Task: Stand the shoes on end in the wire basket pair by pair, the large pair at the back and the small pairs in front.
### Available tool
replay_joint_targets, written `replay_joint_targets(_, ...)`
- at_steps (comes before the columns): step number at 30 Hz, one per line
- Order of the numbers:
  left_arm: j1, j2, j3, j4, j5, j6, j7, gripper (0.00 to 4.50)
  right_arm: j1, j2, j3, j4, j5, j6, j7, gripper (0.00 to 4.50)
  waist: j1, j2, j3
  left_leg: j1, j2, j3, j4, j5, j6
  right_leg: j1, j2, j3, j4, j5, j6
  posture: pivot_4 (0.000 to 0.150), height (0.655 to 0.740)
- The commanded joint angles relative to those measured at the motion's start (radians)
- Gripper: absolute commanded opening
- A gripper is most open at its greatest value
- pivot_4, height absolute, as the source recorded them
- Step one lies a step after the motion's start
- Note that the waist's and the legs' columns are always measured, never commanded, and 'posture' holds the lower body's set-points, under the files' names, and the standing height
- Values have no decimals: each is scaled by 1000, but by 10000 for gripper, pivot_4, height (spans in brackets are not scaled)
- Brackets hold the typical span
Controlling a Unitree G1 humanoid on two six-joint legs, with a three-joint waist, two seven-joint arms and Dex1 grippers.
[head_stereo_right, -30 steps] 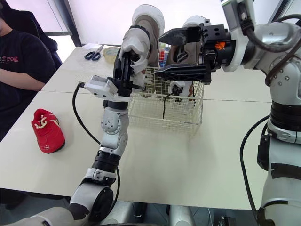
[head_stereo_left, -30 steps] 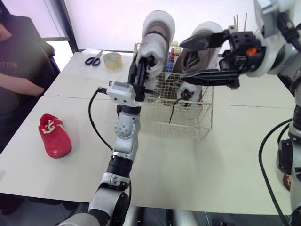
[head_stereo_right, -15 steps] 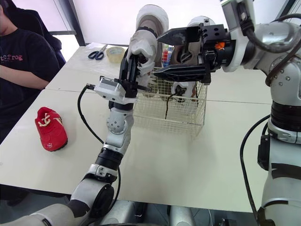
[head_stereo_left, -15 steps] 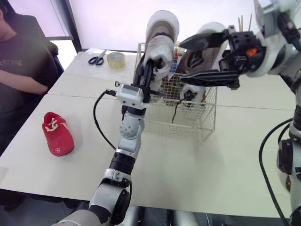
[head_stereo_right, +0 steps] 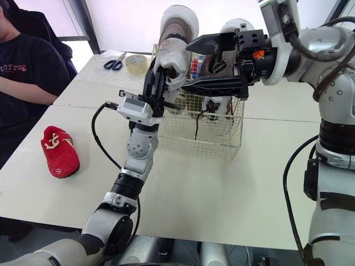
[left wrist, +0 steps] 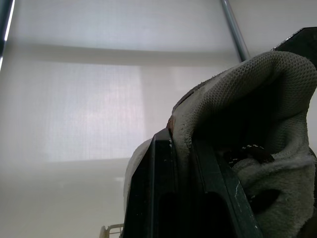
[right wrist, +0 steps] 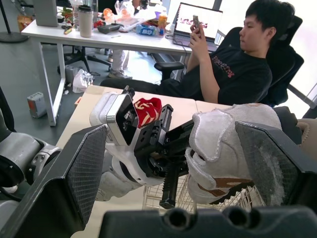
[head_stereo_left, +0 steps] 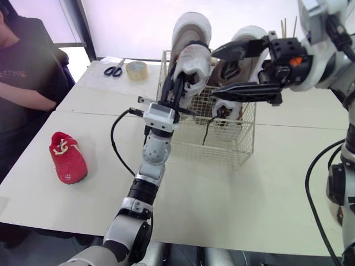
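My left gripper (head_stereo_left: 177,80) is shut on the collar of a small white shoe (head_stereo_left: 191,39) and holds it toe-up at the left side of the wire basket (head_stereo_left: 222,145). The shoe's lower end sits about level with the basket's rim. A large beige shoe (head_stereo_left: 250,34) stands on end at the basket's back right, a dark lace hanging from the small white shoe in front of it. My right gripper (head_stereo_left: 216,71) is open in front of the large shoe, one finger above and one below, not touching it. A small red shoe (head_stereo_left: 67,158) lies on the table far to the left.
Scissors (head_stereo_left: 113,70) and a roll of tape (head_stereo_left: 135,70) lie on the table behind and to the left of the basket. A person in a black shirt (head_stereo_left: 22,72) sits at the table's left edge. A cable loops from my left wrist.
My left gripper has held the small white shoe almost in place. The camera has also shifted. The right gripper has stayed open in place.
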Motion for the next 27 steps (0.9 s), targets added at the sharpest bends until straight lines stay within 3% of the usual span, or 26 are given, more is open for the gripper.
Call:
replay_joint_targets(1, -34, -2, -10, -10, 8, -10, 13, 284, -37, -14, -19, -23, 7, -3, -1, 45000, 0, 0, 0, 0, 0, 0, 0, 0, 0, 0, 0, 0, 0, 0, 0, 1500, 7400)
replay_joint_targets(8, -37, -24, -10, -29, -10, 6, 27, 284, -36, -20, -24, -30, 12, 6, -5, 45000, 0, 0, 0, -2, 0, 0, 0, 0, 0, -3, 0, 0, 0, 0, 0, 1500, 7400)
replay_joint_targets(23, 113, -52, 37, 90, -73, 83, 88, 284, -45, -19, -12, -24, 8, 19, 7, 45000, 1, 0, 0, -2, 0, 0, 0, 0, 0, -2, 0, 0, 0, 0, 0, 1500, 7400)
replay_joint_targets(27, 136, -54, 30, 100, -109, 101, 53, 14662, -45, -15, -10, -19, 5, 13, 11, 45000, 1, 1, -1, 1, 0, 0, 0, -1, -1, 0, 0, 0, 0, 0, 0, 1500, 7400)
